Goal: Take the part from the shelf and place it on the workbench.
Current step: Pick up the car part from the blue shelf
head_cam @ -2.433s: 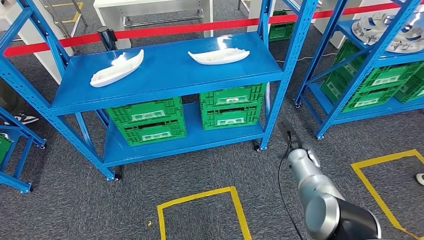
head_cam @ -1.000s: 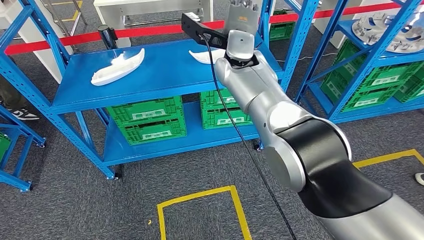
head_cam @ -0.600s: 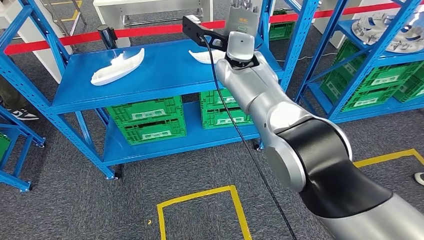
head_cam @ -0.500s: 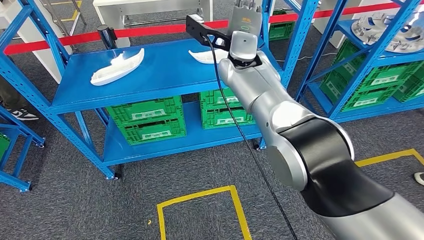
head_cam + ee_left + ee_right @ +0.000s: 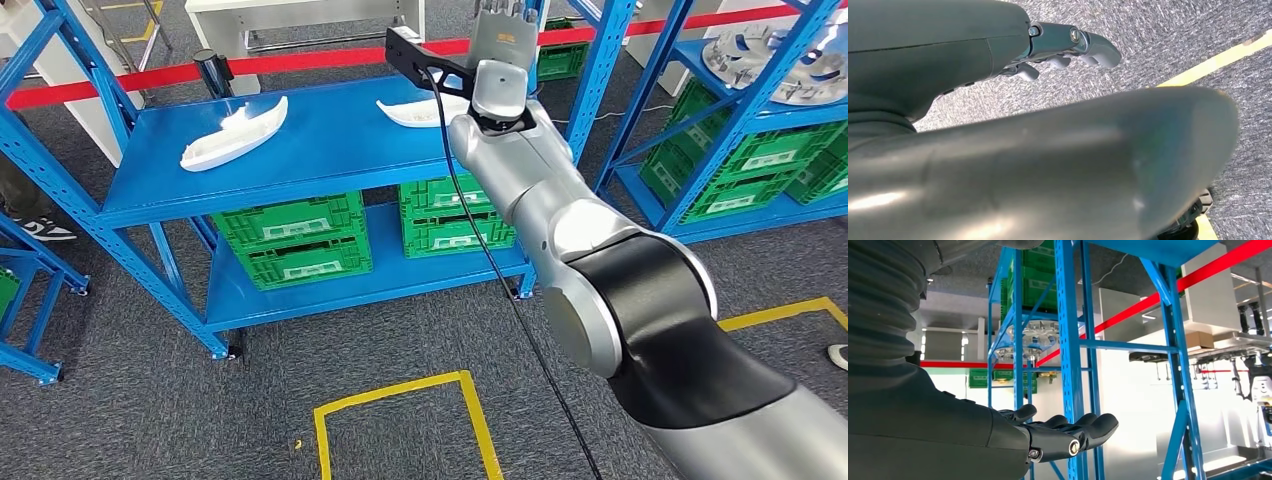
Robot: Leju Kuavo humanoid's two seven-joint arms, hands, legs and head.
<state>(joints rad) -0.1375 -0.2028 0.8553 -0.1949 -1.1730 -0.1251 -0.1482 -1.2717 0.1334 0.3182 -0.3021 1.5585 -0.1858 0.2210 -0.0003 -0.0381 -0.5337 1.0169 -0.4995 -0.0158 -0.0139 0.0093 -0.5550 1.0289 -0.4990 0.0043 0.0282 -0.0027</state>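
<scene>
On the blue shelf's top deck you have two white parts: a long, boat-shaped moulding with pointed ends toward the left edge, and a second white part toward the right, partly hidden behind your right arm. Your right hand is raised above that second part, near the upright post; from its wrist camera the fingers are stretched out and close together, holding nothing. Your left hand hangs over the grey carpet, fingers curled loosely, nothing in them. Green crates with white labels, too small to read, fill the lower deck. Yellow floor tape marks a box before the shelf.
</scene>
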